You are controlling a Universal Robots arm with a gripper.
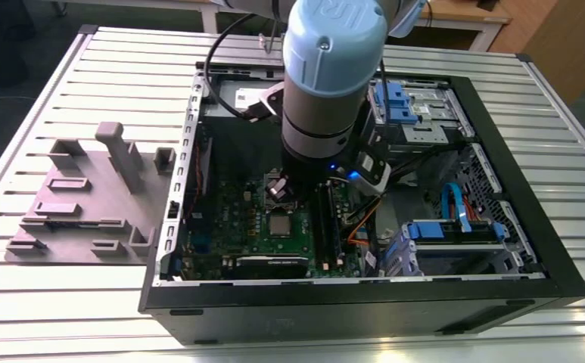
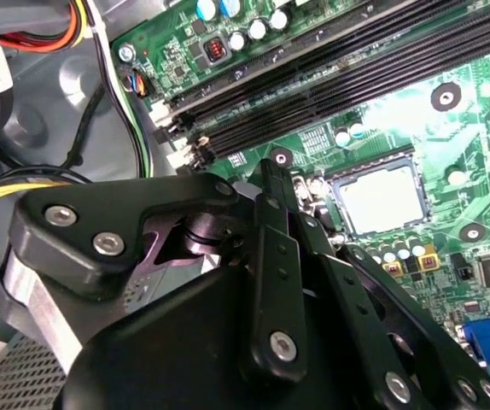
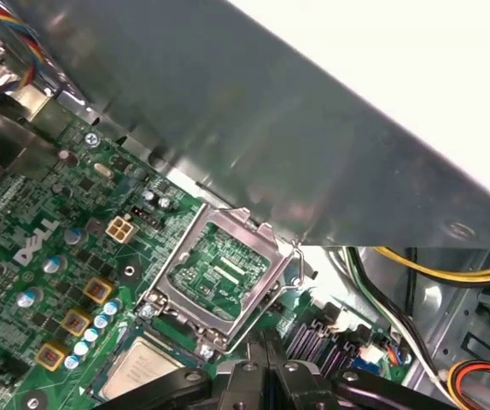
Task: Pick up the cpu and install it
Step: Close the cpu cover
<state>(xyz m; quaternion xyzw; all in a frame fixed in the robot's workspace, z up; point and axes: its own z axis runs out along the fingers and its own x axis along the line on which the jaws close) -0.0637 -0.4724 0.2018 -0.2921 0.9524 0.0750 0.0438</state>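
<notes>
The cpu (image 2: 380,198) is a small silvery square lying flat in its socket on the green motherboard (image 2: 475,111); the exterior view has the cpu (image 1: 283,224) just in front of the arm, and the first wrist view has the cpu (image 3: 141,370) beside the raised metal socket frame (image 3: 219,272). My gripper (image 2: 271,169) hangs low over the board beside the socket, its black fingers drawn together to a narrow tip with nothing between them. In the first wrist view the gripper (image 3: 266,348) points at the foot of the raised frame. In the exterior view the gripper (image 1: 288,186) sits under the arm's wrist.
The open black computer case (image 1: 534,249) walls in the board. Black memory slots (image 2: 339,68) run beside the socket. Yellow and black cables (image 3: 450,273) lie near the case wall (image 3: 313,145). A grey plastic fixture (image 1: 90,197) stands on the slatted table at the exterior view's left.
</notes>
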